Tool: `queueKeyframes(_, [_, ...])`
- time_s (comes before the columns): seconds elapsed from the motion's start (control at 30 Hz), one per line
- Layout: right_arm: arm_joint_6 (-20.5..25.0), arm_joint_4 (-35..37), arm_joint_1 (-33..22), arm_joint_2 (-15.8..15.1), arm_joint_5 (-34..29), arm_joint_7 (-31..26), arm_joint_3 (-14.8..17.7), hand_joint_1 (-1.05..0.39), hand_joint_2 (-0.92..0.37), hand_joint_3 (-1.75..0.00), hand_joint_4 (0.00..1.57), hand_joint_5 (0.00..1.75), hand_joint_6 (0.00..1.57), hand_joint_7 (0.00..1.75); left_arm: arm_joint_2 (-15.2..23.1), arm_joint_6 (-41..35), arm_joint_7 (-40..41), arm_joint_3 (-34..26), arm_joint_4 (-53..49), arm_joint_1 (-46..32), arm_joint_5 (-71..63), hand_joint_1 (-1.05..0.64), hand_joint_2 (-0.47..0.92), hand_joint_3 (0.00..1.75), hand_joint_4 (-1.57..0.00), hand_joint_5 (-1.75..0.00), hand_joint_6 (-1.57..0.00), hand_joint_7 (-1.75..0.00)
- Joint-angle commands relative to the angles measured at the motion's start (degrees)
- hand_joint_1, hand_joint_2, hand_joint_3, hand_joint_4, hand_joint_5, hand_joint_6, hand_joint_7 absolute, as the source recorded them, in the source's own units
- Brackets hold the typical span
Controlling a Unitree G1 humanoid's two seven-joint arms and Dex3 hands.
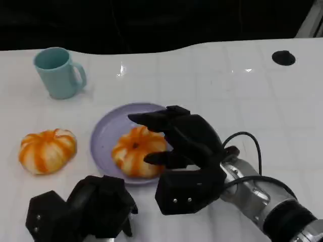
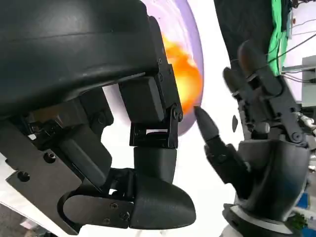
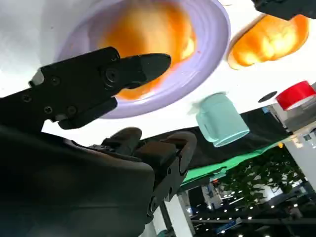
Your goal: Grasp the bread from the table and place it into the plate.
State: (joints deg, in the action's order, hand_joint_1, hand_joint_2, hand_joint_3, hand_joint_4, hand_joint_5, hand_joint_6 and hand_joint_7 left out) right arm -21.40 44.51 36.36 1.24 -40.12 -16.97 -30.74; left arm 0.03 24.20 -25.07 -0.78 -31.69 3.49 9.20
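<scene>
An orange-and-white striped bread [image 1: 133, 151] [image 2: 185, 74] [image 3: 143, 29] lies in the lilac plate [image 1: 108, 131] [image 3: 207, 44]. My right hand [image 1: 189, 156] [image 2: 256, 133] hovers over the plate's right side. Its fingers are spread apart around the bread's far and right edges, and nothing is between them. Left of the plate, a second striped bread [image 1: 47, 150] [image 3: 269, 39] sits on the table. My left hand [image 1: 83, 212] [image 2: 98, 98] is low at the front left, near the table's edge, fingers curled in and holding nothing.
A pale teal mug [image 1: 58, 73] [image 3: 222, 121] stands at the back left. A small black disc [image 1: 283, 58] lies at the back right. The white table ends against a dark background behind.
</scene>
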Motion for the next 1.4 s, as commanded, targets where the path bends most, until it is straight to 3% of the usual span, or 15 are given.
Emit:
queueKeyframes(0.03, [1.4,-4.5,-2.1,-1.7,0.4,2.6,0.0,-0.58,-0.92,-0.05,0.05,0.38,0.27,0.00,0.5,0.8,0.8,-0.4,-0.2,0.1,-0.4,-1.05,0.40,0.82,-1.45,-1.10,-1.48,-0.85])
queueKeyframes(0.17, [1.8,-7.7,-3.7,-2.5,1.1,4.7,0.4,-0.61,-0.92,-0.05,0.00,0.45,0.26,0.00,0.5,0.6,0.7,-0.4,-0.1,0.1,-0.2,-1.05,0.39,0.82,-1.45,-1.10,-1.48,-0.85])
queueKeyframes(0.33, [0.0,-15.4,-8.4,-5.8,3.5,7.4,2.2,-0.62,-0.92,-0.06,0.04,0.49,0.31,0.03,0.4,0.6,0.8,-0.5,-0.3,0.3,-0.2,-1.05,0.39,0.82,-1.45,-1.10,-1.48,-0.85])
queueKeyframes(0.77, [-17.0,-18.5,-19.3,-10.3,13.8,4.1,11.0,-0.44,-0.92,-0.15,0.47,0.89,0.74,0.22,0.3,-2.4,0.2,-0.3,0.7,0.3,0.6,-1.05,0.38,0.79,-1.45,-1.08,-1.47,-0.83])
queueKeyframes(1.0, [-23.0,-20.2,-23.9,-13.2,16.4,5.7,14.7,-0.41,-0.92,-0.17,0.60,0.97,0.82,0.28,-0.1,-6.6,-1.6,-0.6,2.5,-0.1,3.5,-1.05,0.45,0.59,-1.53,-0.92,-1.56,-0.57])
queueKeyframes(1.03, [-23.5,-20.6,-24.8,-13.8,16.6,6.0,15.2,-0.42,-0.92,-0.18,0.63,0.99,0.83,0.28,-0.2,-7.5,-1.8,-0.8,3.0,-0.3,4.2,-1.05,0.51,0.48,-1.55,-0.87,-1.57,-0.54])
queueKeyframes(1.23, [-25.3,-22.6,-28.8,-15.7,16.8,6.5,17.5,-0.42,-0.92,-0.18,0.69,1.02,0.89,0.32,-0.5,-11.3,-2.3,-1.0,5.5,-1.1,6.5,-1.05,0.66,0.23,-1.57,-0.80,-1.57,-0.51])
queueKeyframes(1.4, [-27.2,-23.1,-31.9,-16.8,18.3,7.1,19.3,-0.41,-0.92,-0.14,0.75,1.05,0.95,0.35,-0.6,-13.3,-2.6,-1.1,6.7,-1.3,7.2,-1.05,0.67,0.19,-1.57,-0.79,-1.57,-0.50])
